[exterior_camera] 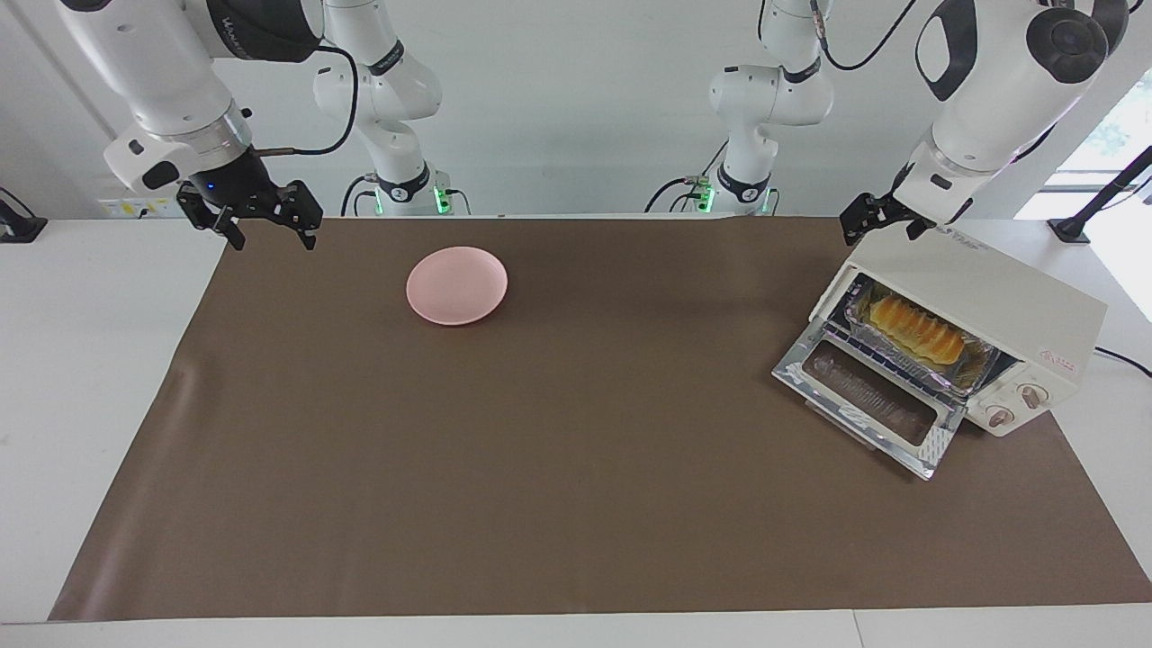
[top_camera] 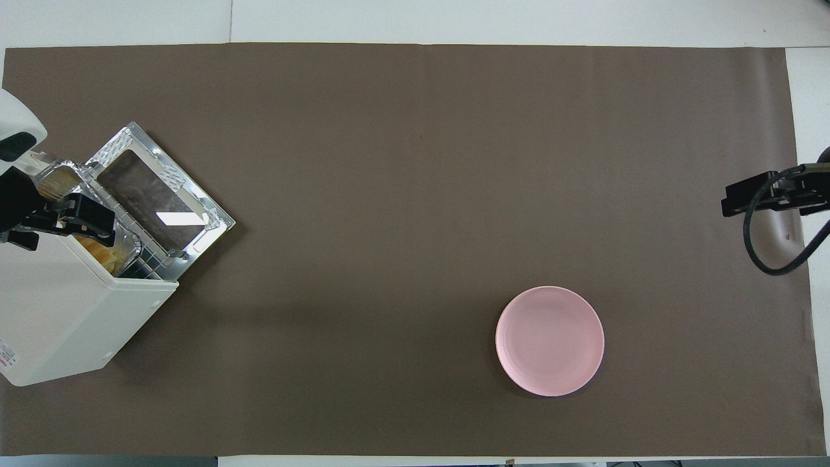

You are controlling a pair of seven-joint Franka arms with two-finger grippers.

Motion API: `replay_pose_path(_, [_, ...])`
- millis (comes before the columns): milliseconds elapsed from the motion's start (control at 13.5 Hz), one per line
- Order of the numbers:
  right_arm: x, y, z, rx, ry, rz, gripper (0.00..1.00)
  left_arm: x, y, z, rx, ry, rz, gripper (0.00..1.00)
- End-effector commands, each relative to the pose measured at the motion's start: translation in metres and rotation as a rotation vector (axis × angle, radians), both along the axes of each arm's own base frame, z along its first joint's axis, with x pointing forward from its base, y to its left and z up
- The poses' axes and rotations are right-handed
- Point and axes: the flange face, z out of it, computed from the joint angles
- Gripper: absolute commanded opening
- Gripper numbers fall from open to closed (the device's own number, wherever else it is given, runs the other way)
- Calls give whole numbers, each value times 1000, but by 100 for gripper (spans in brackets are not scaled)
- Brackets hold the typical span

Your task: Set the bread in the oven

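Bread (exterior_camera: 915,330), golden and ridged, lay in a silver foil tray (exterior_camera: 967,372) on the rack inside the oven (exterior_camera: 1026,306). Oven: cream-white, at the left arm's end of the brown mat (exterior_camera: 540,468), about the 3 o'clock edge of the facing view; its glass door (exterior_camera: 868,407) was dropped fully open and rested flat on the mat. Left gripper (exterior_camera: 877,220): held over the oven's top corner nearest the robots, touching nothing that could be seen; its fingers were spread. Right gripper (exterior_camera: 270,232): waiting over the mat's corner at about 10 o'clock in the facing view, fingers spread, holding nothing. Pink plate (exterior_camera: 457,285): bare, at about 11 o'clock from the mat's centre, toward the right arm's end.
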Motion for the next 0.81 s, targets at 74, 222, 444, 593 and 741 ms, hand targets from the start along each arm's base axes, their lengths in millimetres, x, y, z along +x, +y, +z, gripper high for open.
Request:
replay_pose_path(74, [-3, -3, 0, -7, 9, 20, 100, -13, 6, 8, -22, -6, -4, 100])
replay_pose_path(222, [-3, -4, 0, -7, 9, 19, 100, -12, 8, 9, -22, -11, 1, 100])
replay_pose_path(444, [-3, -3, 0, -7, 9, 20, 100, -8, 7, 7, -24, -26, -8, 100])
replay_pose_path(593, [-3, -4, 0, -7, 9, 19, 100, -8, 5, 5, -28, -24, -29, 100])
replay_pose_path(741, [-3, -3, 0, -7, 9, 20, 100, -7, 4, 6, -27, -30, -26, 100])
